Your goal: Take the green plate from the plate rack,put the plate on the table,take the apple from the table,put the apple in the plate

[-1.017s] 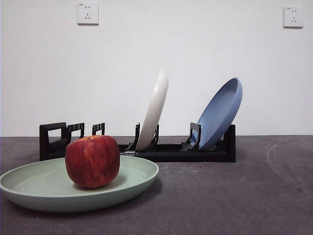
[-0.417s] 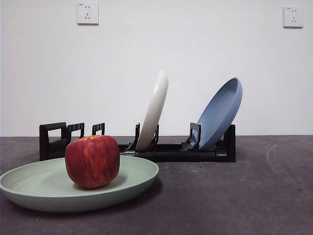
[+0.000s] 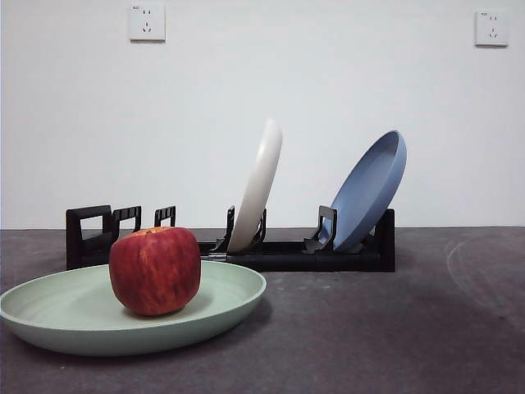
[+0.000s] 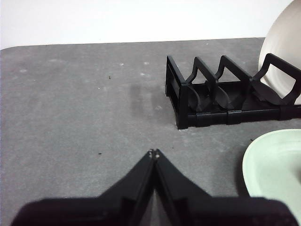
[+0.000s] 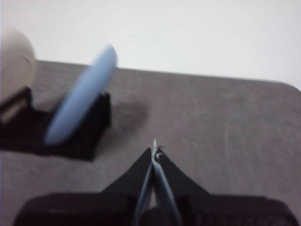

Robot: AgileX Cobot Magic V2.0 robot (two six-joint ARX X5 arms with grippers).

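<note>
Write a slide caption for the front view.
Apple sits on green plate before the plate rack.

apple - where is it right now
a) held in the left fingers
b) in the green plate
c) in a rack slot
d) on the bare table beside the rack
b: the apple sits in the green plate, which lies flat on the table in front of the plate rack; neither gripper holds anything.
</note>
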